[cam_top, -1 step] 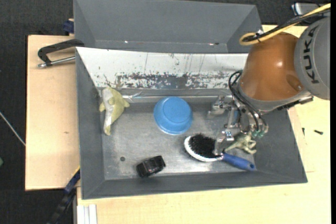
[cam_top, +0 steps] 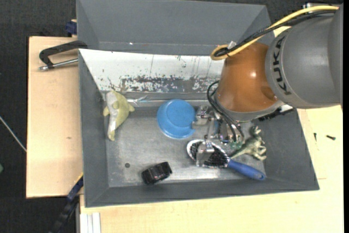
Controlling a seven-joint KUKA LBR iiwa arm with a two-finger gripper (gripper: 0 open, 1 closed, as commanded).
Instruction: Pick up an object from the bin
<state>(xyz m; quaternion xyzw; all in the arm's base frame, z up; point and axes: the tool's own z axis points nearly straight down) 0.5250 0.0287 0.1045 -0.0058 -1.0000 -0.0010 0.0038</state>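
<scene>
My gripper (cam_top: 211,133) hangs low in the right half of the bin, under the arm's orange cover. It is just right of a blue round cup (cam_top: 176,118) that lies tipped on the bin floor. Directly below the gripper lies a brush with a black-and-white head (cam_top: 206,154) and a blue handle (cam_top: 246,170) pointing to the lower right. A pale green, knobbly thing (cam_top: 256,148) lies close on the gripper's right, partly hidden by the arm.
A crumpled yellowish-green thing (cam_top: 116,110) lies against the left wall. A small black block (cam_top: 156,172) sits near the front wall. The arm and its cables cover the bin's right back corner.
</scene>
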